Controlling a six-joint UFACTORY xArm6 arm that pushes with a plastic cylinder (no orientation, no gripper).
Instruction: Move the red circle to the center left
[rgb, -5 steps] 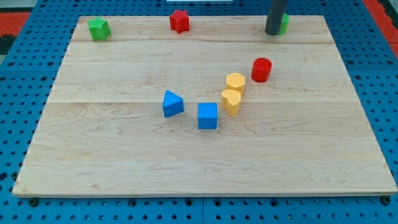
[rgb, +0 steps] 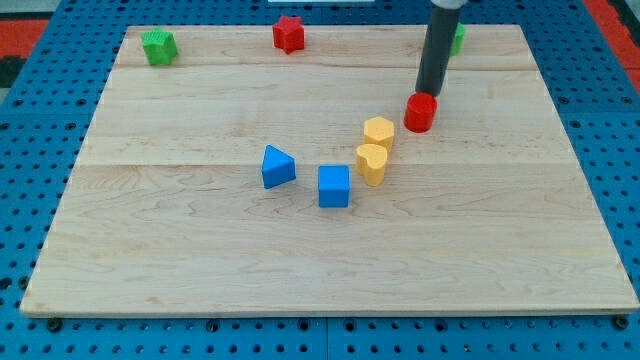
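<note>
Tip (rgb: 431, 93) touching red circle (rgb: 420, 113) from upper right; no gripper, nothing held. Risk: shoving into yellow blocks (rgb: 378, 131) w/ leftward push.

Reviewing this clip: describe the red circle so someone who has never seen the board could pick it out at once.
On the wooden board, look right of centre, at the upper end of a curved row of blocks. The red circle sits there, up-right of the two yellow blocks, with my tip just above it. It is a round cylinder; the red star lies at the view's top edge.
</note>
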